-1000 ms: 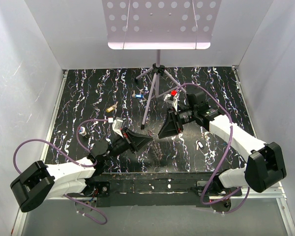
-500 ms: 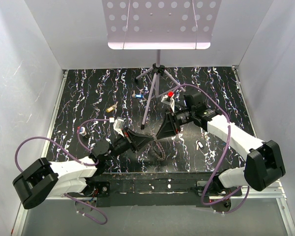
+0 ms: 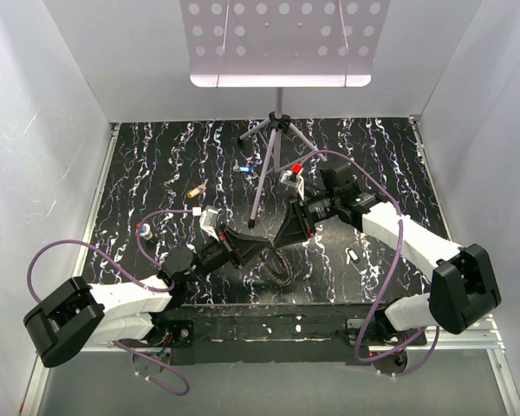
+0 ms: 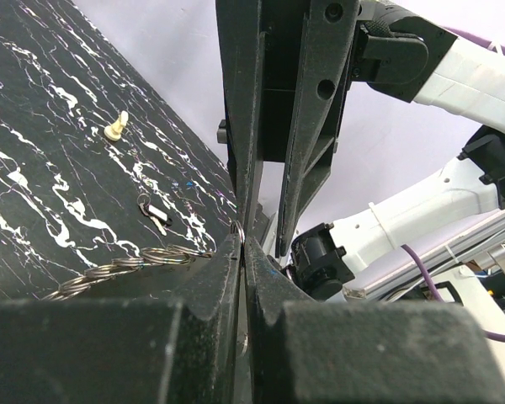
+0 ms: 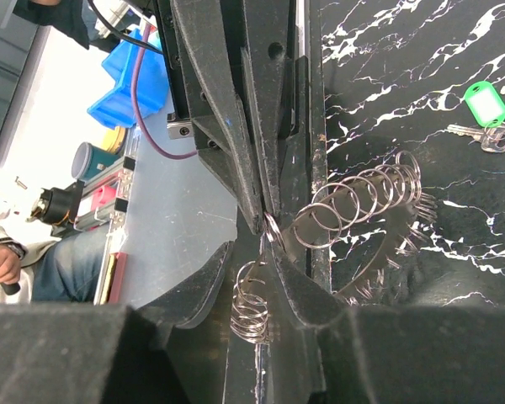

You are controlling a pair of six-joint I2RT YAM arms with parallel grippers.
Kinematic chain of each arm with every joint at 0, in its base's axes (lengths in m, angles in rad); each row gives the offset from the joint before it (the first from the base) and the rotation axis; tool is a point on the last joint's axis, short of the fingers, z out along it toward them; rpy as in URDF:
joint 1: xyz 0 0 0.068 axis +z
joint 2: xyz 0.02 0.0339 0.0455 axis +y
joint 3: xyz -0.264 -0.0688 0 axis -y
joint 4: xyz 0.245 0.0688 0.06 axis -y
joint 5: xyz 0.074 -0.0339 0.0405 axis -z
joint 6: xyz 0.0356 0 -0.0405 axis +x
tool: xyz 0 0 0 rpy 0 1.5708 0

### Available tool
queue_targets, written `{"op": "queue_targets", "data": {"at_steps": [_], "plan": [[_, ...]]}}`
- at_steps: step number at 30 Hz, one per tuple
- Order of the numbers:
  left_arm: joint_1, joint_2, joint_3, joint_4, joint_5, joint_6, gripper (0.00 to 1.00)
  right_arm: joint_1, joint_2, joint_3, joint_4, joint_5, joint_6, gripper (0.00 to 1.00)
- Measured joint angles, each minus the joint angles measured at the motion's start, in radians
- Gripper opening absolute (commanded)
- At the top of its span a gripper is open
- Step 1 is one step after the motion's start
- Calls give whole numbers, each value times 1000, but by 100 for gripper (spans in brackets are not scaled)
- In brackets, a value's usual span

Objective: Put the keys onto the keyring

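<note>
The keyring (image 3: 279, 269) is a silvery band lined with small split rings, hanging low between my two grippers near the table's front. In the right wrist view the keyring (image 5: 379, 202) curves away to the right. My left gripper (image 3: 262, 251) is shut on one small ring at its rim, and the left wrist view shows its tips (image 4: 242, 240) pinched together. My right gripper (image 3: 280, 243) faces it tip to tip, and its fingers (image 5: 265, 244) are still part open around the band and its small rings. Keys lie apart on the table: blue-headed (image 3: 244, 169), brass (image 3: 197, 189), red-headed (image 3: 305, 163) and green-tagged (image 5: 486, 105).
A tripod stand (image 3: 273, 147) rises at the back centre, just behind the grippers, and carries a perforated white plate (image 3: 282, 43). A small white piece (image 3: 351, 255) lies right of the grippers. White walls close in the black marbled table (image 3: 173, 147) on three sides.
My right gripper has moved left and nearer, closing in on the left gripper's tips. The keyring now shows more plainly below them. The left arm has edged slightly right.
</note>
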Motion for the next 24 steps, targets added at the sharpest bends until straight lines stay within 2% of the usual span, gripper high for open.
{"op": "queue_targets", "data": {"at_steps": [10, 24], "plan": [[0, -3, 0, 0, -9, 0, 0, -10, 0, 2, -31, -1, -44, 36], [0, 5, 0, 27, 0, -7, 0, -27, -1, 2, -33, 1, -50, 34]]}}
